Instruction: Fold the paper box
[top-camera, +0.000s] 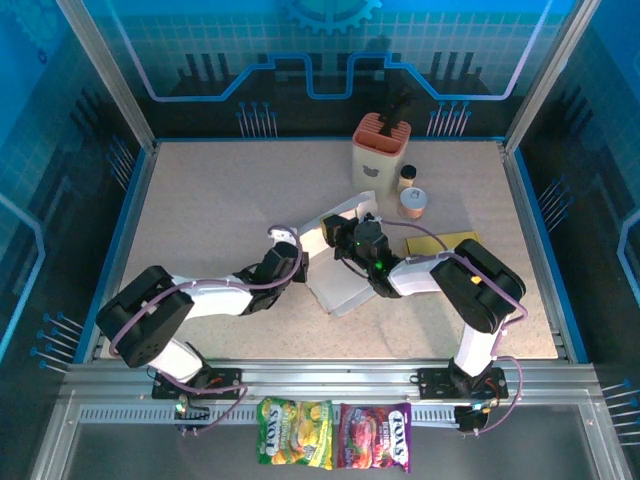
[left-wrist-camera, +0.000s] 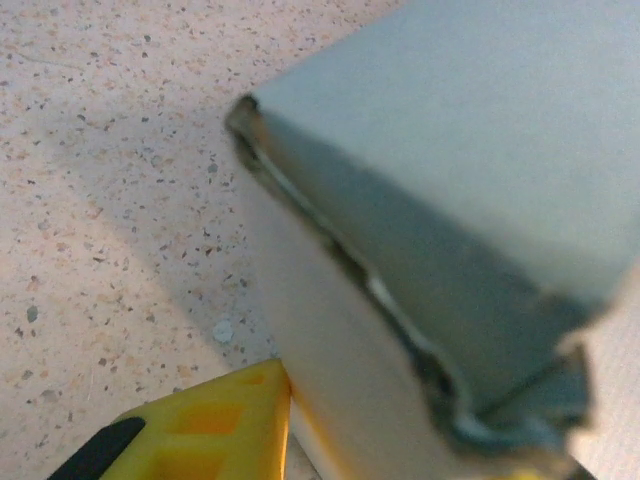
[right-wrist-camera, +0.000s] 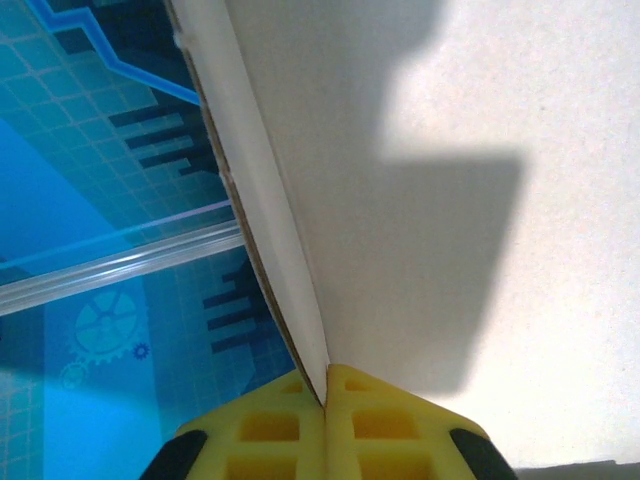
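On the middle of the speckled table (top-camera: 200, 210), the paper box (top-camera: 338, 288) is lying half flat, white and grey, with one flap sticking up. The right gripper (right-wrist-camera: 326, 388) is pinching a thin edge of the box tight. The left gripper (top-camera: 300, 252) is sitting right beside the box's corner, and I cannot tell if it is gripping.

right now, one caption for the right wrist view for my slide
Right gripper pinches a panel edge of the paper box, blue enclosure wall behind.
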